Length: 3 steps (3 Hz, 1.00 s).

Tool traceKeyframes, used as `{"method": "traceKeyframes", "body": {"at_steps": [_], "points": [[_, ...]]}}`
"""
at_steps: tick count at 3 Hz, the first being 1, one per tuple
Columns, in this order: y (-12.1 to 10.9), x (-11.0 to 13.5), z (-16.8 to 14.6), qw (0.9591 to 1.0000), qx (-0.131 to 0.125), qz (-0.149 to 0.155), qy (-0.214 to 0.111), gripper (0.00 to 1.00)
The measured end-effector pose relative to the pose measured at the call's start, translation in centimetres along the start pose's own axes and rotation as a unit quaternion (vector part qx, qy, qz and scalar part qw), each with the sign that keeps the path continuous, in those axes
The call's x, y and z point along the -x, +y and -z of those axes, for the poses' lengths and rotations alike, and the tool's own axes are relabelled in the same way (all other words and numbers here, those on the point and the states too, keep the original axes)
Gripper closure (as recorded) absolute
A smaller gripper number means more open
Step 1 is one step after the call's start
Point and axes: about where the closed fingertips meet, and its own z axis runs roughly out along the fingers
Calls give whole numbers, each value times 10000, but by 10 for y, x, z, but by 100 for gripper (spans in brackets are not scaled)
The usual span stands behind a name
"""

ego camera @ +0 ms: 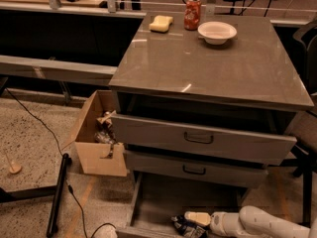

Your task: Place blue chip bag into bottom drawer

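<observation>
I see white-armed gripper (194,220) low inside wide grey metal bottom drawer (166,202), touching crumpled dark blue foil chip bag (184,228); open or closed, I cannot tell

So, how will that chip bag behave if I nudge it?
Probably floppy and light: the chip bag looks crumpled. Its shiny surface may slip or crinkle against the gripper, which sits low in the bottom drawer right beside it.
</observation>
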Motion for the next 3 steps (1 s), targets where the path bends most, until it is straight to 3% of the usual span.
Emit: {"method": "traceKeyframes", "body": {"at_steps": [1,2,3], "points": [[5,13,36,9995,-125,9,-290,18],[-3,16,86,9972,-456,-126,-576,41],[4,13,143,9899,-773,-292,-1154,64]]}}
